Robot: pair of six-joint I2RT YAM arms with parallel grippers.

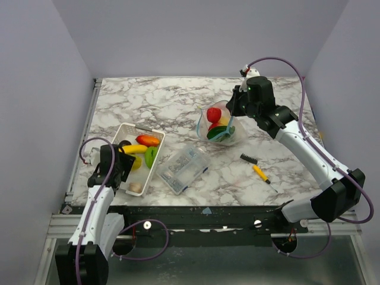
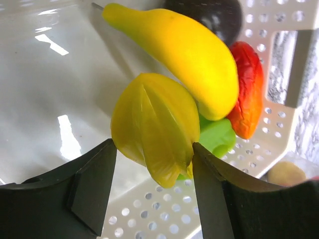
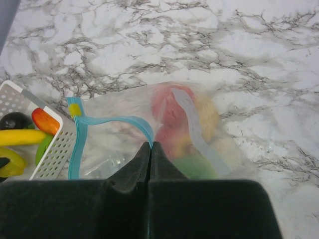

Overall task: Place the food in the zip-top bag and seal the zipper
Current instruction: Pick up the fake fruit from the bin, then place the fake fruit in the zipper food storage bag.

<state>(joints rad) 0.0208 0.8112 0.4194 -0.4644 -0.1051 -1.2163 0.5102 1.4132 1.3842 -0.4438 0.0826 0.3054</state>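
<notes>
The clear zip-top bag (image 1: 224, 127) stands mid-table, holding a red apple (image 1: 214, 114) and green pieces (image 1: 218, 132). My right gripper (image 1: 235, 116) is shut on its light blue zipper strip (image 3: 107, 120), pinched at the fingertips (image 3: 151, 145), and the mouth gapes open. My left gripper (image 1: 127, 164) is in the white tray (image 1: 127, 127). Its jaws (image 2: 154, 174) are closed on a yellow star-shaped fruit (image 2: 157, 122). Behind that fruit lie a banana (image 2: 189, 50), an orange-red piece (image 2: 247, 89), a green piece (image 2: 217, 137) and a dark fruit (image 2: 214, 15).
A clear rigid box (image 1: 183, 168) lies between the tray and the bag. A black brush and a yellow-handled screwdriver lie right of the box. A beige piece (image 1: 136, 188) sits at the tray's near end. The grey walls enclose the table on three sides.
</notes>
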